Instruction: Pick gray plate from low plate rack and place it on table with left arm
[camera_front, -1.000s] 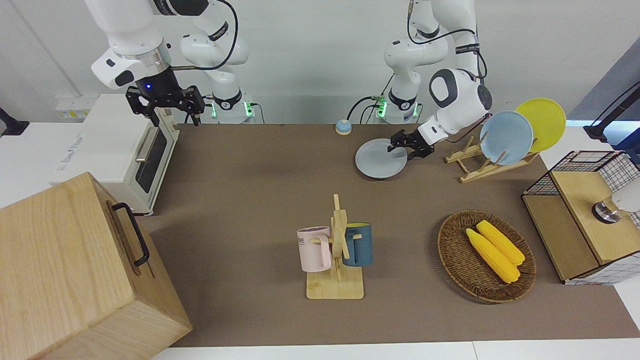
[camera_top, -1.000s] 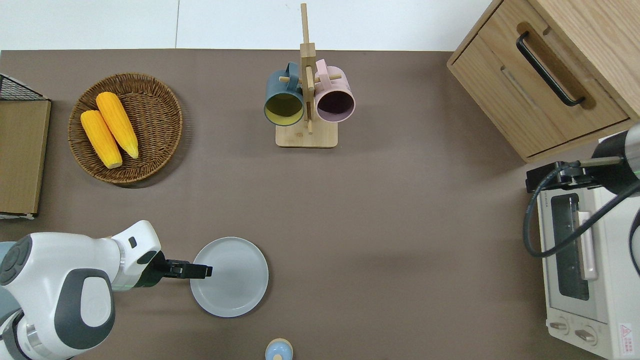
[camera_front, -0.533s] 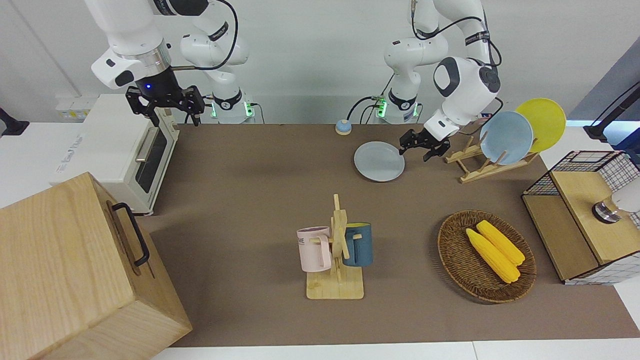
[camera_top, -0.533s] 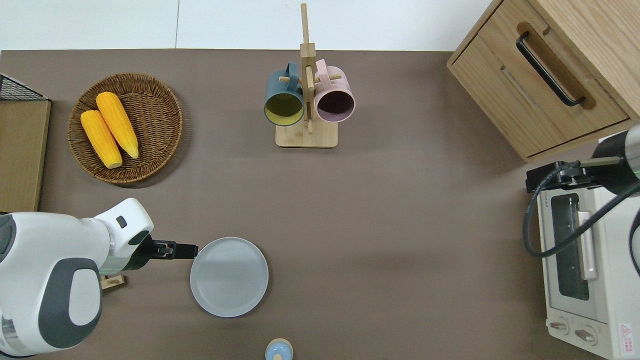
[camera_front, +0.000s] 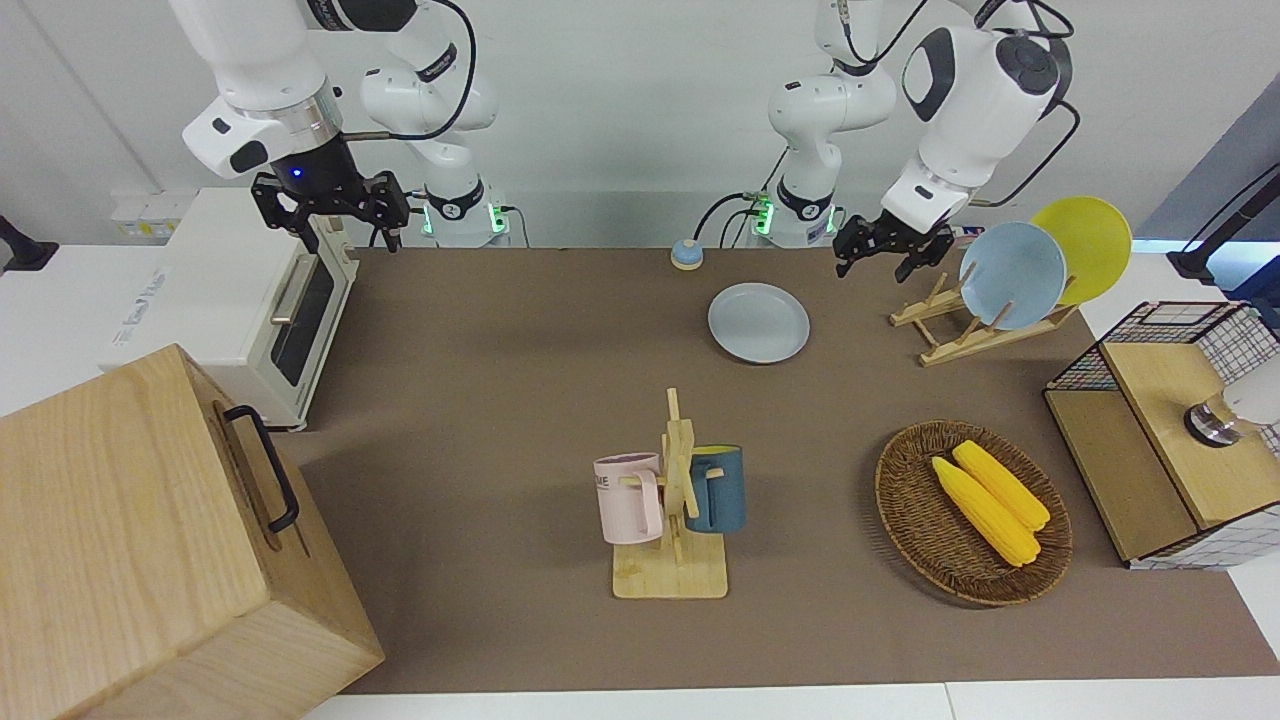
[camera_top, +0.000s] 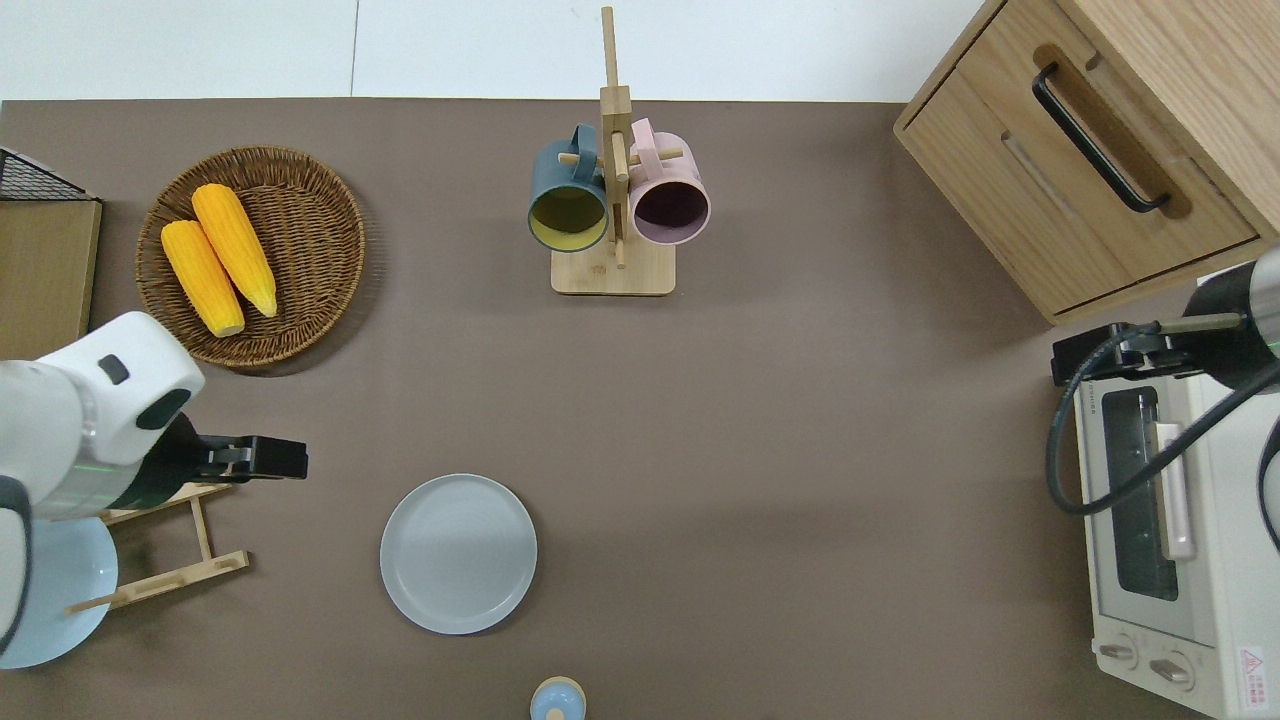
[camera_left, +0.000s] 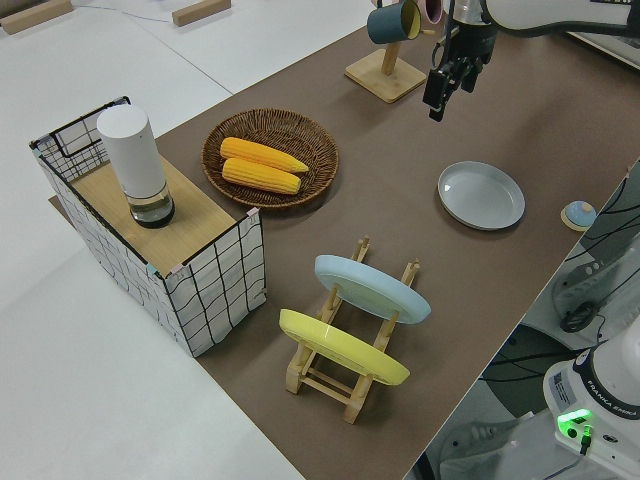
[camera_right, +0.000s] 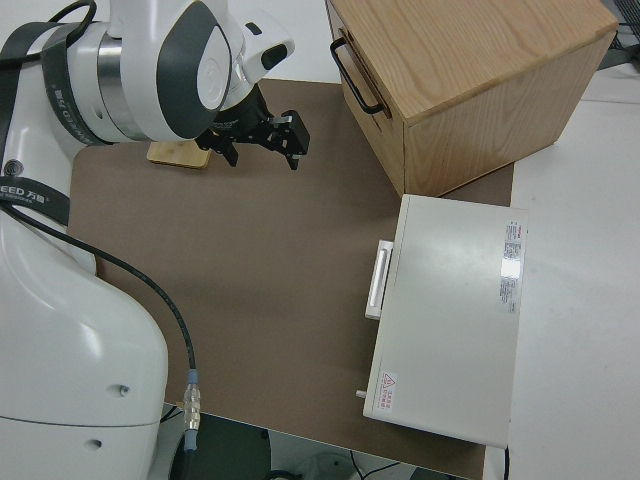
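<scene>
Table (camera_front: 480, 400) was brown matte mat, white edges, pale wall at the robots' end. Gray plate (camera_top: 458, 553) was round, plain, shallow, lying flat on the mat beside the low plate rack (camera_top: 160, 545). Left gripper (camera_top: 285, 458) hung in the air over the rack's end, clear of the plate, jaws apart, empty. Right arm parked.

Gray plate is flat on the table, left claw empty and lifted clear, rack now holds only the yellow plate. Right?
Not quite. The low plate rack holds two plates: the yellow plate and the light blue plate, as the left side view shows. The rest stands: the gray plate lies flat on the table, and the left claw is empty and lifted clear of it.
</scene>
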